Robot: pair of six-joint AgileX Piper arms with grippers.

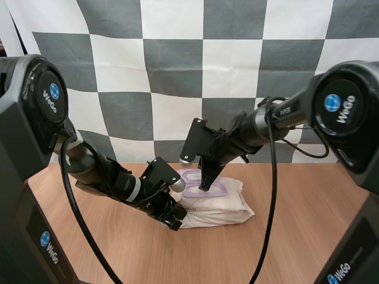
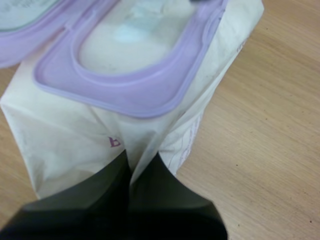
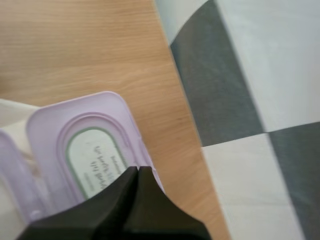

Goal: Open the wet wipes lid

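From above, the wet wipes pack (image 1: 224, 208) lies on the wooden desk (image 1: 284, 236) about midway between the two arms. Its lilac lid (image 1: 189, 175) is flipped open and lies back toward the far left, leaving the lilac frame (image 1: 218, 190) bare on top of the pack. The left claw (image 1: 174, 220) sits low at the pack's near-left end, touching the wrap. The right claw (image 1: 205, 184) points down, with its tip over the middle of the frame, beside the open lid.

From the left wrist, the left claw (image 2: 141, 162) is clenched on the end of the wet wipes pack (image 2: 75, 145), with a thin sliver of white wrap nipped between its tips. Past them lies the frame (image 2: 125, 92) around the pale opening (image 2: 130, 40). The raised lid (image 2: 20, 35) is beyond that, and the desk (image 2: 260, 125) runs alongside.

From the right wrist, the right claw (image 3: 136, 171) is clenched on nothing, its fingers pressed into one dark wedge. Its tip hovers at the edge of the open lid (image 3: 95, 145), whose oval label faces up. A corner of the pack (image 3: 12, 117) shows beside it on the desk (image 3: 75, 50).
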